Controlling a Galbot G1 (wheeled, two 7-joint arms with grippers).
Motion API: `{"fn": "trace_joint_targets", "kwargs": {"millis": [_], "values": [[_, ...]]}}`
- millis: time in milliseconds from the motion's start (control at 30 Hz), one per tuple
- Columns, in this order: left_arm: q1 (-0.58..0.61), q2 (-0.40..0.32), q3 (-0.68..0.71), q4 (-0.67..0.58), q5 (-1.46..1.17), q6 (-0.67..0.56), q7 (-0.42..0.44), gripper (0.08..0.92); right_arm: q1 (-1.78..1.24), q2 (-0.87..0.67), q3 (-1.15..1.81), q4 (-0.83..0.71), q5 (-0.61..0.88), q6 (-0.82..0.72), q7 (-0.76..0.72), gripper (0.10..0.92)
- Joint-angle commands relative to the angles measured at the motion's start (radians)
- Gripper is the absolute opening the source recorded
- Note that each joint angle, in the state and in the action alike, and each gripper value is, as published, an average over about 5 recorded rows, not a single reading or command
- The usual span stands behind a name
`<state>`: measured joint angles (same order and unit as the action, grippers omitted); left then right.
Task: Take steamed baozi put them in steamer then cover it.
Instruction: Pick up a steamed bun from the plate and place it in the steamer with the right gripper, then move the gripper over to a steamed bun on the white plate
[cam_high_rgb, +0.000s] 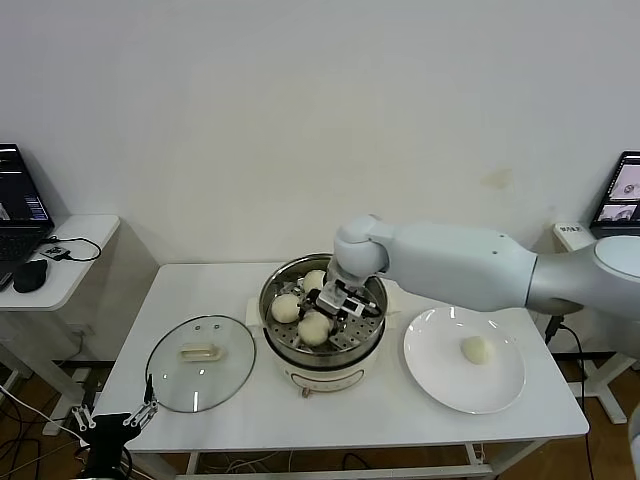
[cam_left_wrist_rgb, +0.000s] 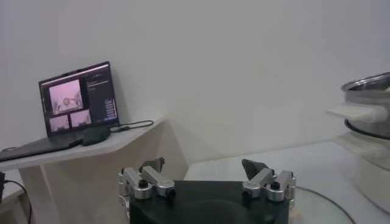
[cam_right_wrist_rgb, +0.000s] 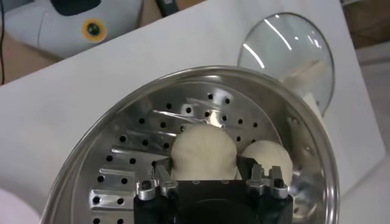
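Three small cream-white baozi (cam_high_rgb: 287, 308) sit in the shiny round steel steamer (cam_high_rgb: 275, 332), the right hand (cam_high_rgb: 335, 303) opening over them, a fourth on the white plate (cam_high_rgb: 440, 385) beside it, glass cover (cam_high_rgb: 200, 350) on the worktop (cam_high_rgb: 370, 415), left hand (cam_left_wrist_rgb: 207, 173) idle, wide.

The left hand (cam_left_wrist_rgb: 207, 173), fingers spread, hangs near the glass cover, facing a laptop (cam_left_wrist_rgb: 72, 103).
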<state>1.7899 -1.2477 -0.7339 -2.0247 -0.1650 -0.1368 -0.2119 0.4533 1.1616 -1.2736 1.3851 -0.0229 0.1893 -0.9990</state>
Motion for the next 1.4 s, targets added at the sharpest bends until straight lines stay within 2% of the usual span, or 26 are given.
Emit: {"fn": "trace_joint_targets", "kwargs": {"millis": [33,167,267,467,700,833,1000,1200,1400], "values": [[0.000,-0.002,0.004,0.001,0.002,0.000,0.000,0.823,0.001,0.006,-0.005,0.001,-0.030,0.047,0.002,0.696],[-0.002,-0.001,0.005,0.000,0.002,0.000,0.000,0.823,0.036,-0.023,0.000,0.017,-0.013,0.046,-0.001,0.789],[-0.001,0.002,0.004,-0.001,0.001,-0.001,0.000,0.823,0.083,-0.067,0.010,0.037,0.030,0.030,-0.007,0.818],[-0.003,0.016,-0.002,-0.001,-0.002,0.000,0.001,0.823,0.173,-0.240,0.040,0.112,0.168,-0.108,-0.040,0.823],[-0.009,0.029,0.006,0.001,-0.001,0.000,0.003,0.823,0.210,-0.492,0.054,0.223,0.249,-0.379,-0.060,0.823],[-0.010,0.034,0.012,0.001,0.000,0.001,0.004,0.823,0.147,-0.659,0.091,0.272,0.203,-0.450,-0.055,0.823],[-0.008,0.040,0.017,-0.003,0.002,0.002,0.005,0.823,0.013,-0.787,0.121,0.272,0.108,-0.447,-0.027,0.823],[-0.004,0.039,0.030,-0.011,0.014,0.005,0.006,0.823,-0.216,-0.861,0.285,0.241,0.017,-0.432,-0.003,0.823],[0.002,0.030,0.039,-0.017,0.029,0.010,0.006,0.823,-0.475,-0.860,0.464,0.189,-0.067,-0.432,0.019,0.823]]}}
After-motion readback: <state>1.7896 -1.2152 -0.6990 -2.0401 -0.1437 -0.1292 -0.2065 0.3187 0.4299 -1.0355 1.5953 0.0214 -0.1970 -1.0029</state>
